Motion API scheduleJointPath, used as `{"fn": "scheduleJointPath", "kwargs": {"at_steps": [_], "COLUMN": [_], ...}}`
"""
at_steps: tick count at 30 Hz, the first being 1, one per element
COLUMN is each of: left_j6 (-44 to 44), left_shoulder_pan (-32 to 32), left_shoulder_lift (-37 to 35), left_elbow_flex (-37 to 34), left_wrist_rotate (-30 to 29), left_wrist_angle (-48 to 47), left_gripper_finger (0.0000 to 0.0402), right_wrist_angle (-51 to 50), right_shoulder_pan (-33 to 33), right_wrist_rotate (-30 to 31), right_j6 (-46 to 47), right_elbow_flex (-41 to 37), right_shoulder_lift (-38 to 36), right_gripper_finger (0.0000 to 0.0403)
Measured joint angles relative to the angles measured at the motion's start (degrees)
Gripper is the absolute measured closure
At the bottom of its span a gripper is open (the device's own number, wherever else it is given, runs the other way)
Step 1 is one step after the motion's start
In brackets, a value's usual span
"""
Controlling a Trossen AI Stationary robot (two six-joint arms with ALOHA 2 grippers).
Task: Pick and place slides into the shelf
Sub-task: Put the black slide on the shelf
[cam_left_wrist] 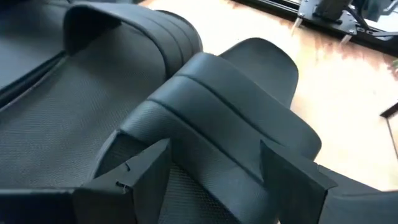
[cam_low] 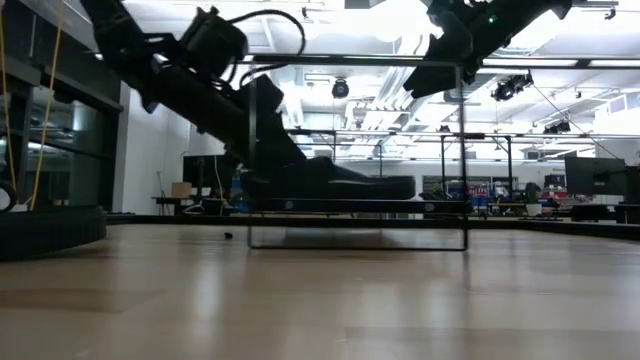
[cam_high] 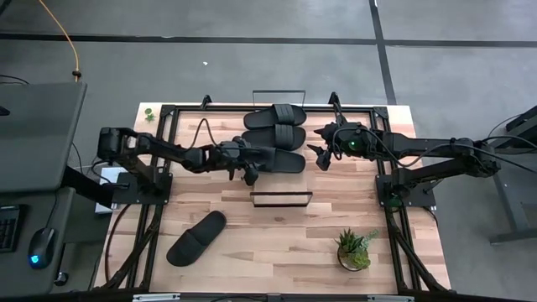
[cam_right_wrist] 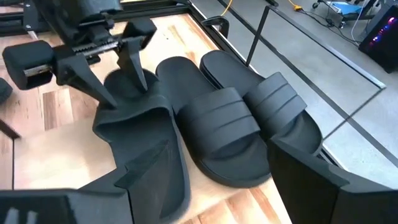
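Note:
Three black slides lie side by side on the shelf (cam_high: 281, 194): the far one (cam_high: 274, 116), the middle one (cam_high: 274, 136) and the near one (cam_high: 285, 161). The near slide's strap is toward the table's left, the other two straps toward the right. My left gripper (cam_high: 248, 170) is part open around the near slide's strap (cam_left_wrist: 205, 93), and also shows in the right wrist view (cam_right_wrist: 127, 93). My right gripper (cam_high: 321, 156) is open and empty, above the slides' right ends (cam_right_wrist: 224, 186). A fourth slide (cam_high: 195, 237) lies sole-down on the tabletop at the near left. My left gripper has the near slide's ribbed strap (cam_left_wrist: 186, 137) between its two fingers (cam_left_wrist: 146, 174), at the slide's left end. The fingers slant down from the table's left. The slide lies level with its sole on the shelf board (cam_low: 330, 188), beside the middle slide.
A potted plant (cam_high: 356, 249) stands at the near right of the tabletop. Black arm-mount frames run along both sides (cam_high: 159, 180) (cam_high: 394, 180). The shelf's wire rails rise at its far (cam_high: 281, 91) and near ends.

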Motion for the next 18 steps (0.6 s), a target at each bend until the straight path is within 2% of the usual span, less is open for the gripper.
{"fn": "scheduleJointPath", "kwargs": {"at_steps": [8,18], "left_j6": [0.0,1.5], "left_shoulder_pan": [-0.6,-1.3], "left_shoulder_lift": [4.3,0.5], "left_elbow_flex": [7.3,8.3], "left_wrist_rotate": [2.4,-1.8], "left_wrist_angle": [-6.1,-13.1], "left_gripper_finger": [0.017,0.017], "right_wrist_angle": [-0.2,-1.9], "right_shoulder_pan": [0.0,0.0], "right_wrist_rotate": [0.0,0.0], "right_j6": [0.0,0.0], "right_elbow_flex": [0.0,0.0], "right_shoulder_lift": [0.0,0.0], "right_gripper_finger": [0.0146,0.0146]}}
